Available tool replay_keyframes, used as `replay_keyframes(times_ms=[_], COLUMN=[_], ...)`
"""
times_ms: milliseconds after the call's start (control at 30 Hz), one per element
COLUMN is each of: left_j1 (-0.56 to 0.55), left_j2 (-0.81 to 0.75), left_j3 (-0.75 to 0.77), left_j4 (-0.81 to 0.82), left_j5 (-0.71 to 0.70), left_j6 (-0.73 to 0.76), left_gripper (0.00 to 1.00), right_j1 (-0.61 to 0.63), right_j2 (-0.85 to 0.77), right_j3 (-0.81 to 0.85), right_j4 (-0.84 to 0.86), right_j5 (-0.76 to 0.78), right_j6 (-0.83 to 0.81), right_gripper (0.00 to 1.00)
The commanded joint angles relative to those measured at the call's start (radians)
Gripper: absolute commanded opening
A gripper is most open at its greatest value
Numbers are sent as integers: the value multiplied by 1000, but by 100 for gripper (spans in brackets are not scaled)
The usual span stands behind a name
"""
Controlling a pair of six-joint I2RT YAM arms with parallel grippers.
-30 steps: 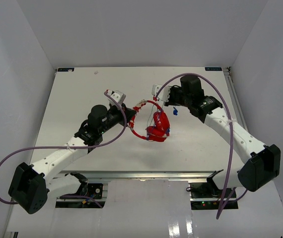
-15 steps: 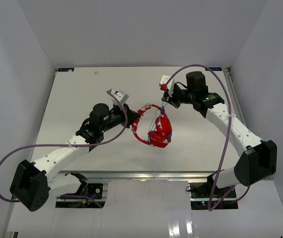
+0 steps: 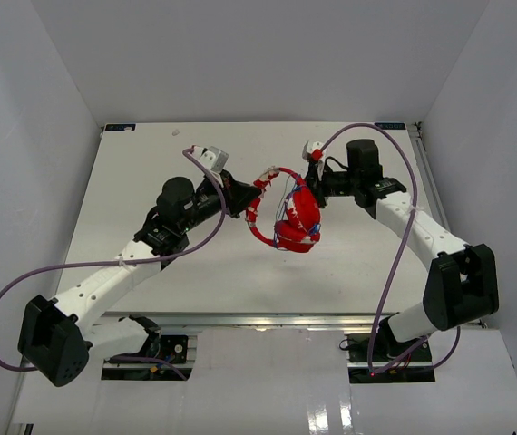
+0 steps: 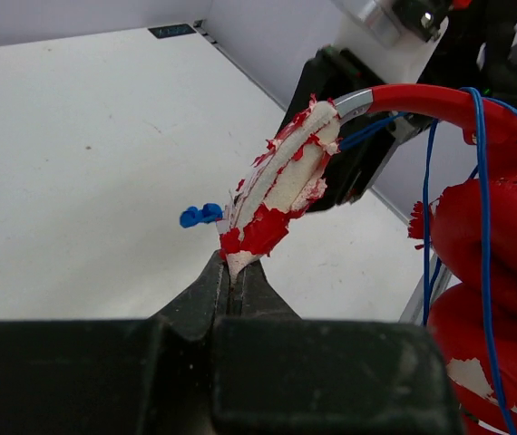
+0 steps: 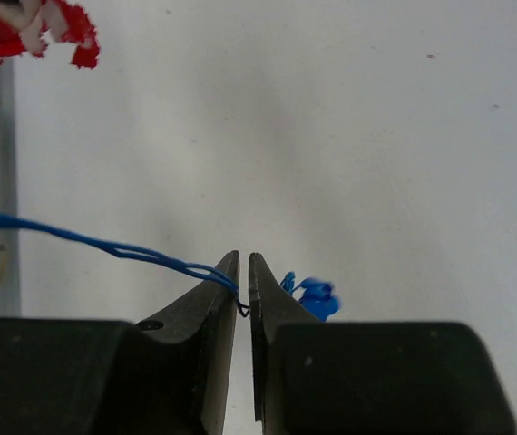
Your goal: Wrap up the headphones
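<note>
One change matters: the right end effector (image 5: pixel 243 263), now on the far side, has cracked its jaws open around the cable (image 5: pixel 104 245) beside the plug (image 5: pixel 313 297), likely finishing a loop, while the left end effector (image 4: pixel 236 267) keeps the headband (image 4: pixel 286 181) clamped, headphones (image 3: pixel 297 217) over mid-tabletop (image 3: pixel 150 163).

Two white and black arms reach in over a white table (image 3: pixel 131 181). The left arm (image 3: pixel 113 281) comes from the bottom left, and the right arm (image 3: pixel 422 237) comes from the right. The left gripper (image 3: pixel 248 194) holds the middle of the thin band of the red headphones (image 3: pixel 298 217). The right gripper (image 3: pixel 310 174) sits just beside the band's top. The red ear pads are bunched together.
</note>
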Motion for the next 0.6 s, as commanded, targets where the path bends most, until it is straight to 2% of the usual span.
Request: replay_keyframes(times_ms=[0,100,200,300,400,567], left_j1=[-3,-3,-3,-3,-3,-3], left_j2=[-2,6,14,14,14,21], left_j3=[71,78,99,119,123,61], left_j4=[75,85,75,59,36,48], left_j5=[-47,-58,-59,-89,-179,-391], left_j6=[-90,-110,-116,-122,-131,-194], left_gripper=[0,0,0,0,0,0], right_j1=[-5,-4,-4,-4,-4,-2], right_j2=[25,68,116,154,173,188], right_j3=[-60,-126,-163,-183,-226,-300], right_j4=[355,650,919,1107,1199,1234], right_j5=[-288,-374,-388,-388,-378,-357], right_j6=[305,552,714,888,943,957], right_gripper=[19,20,20,18,13,9])
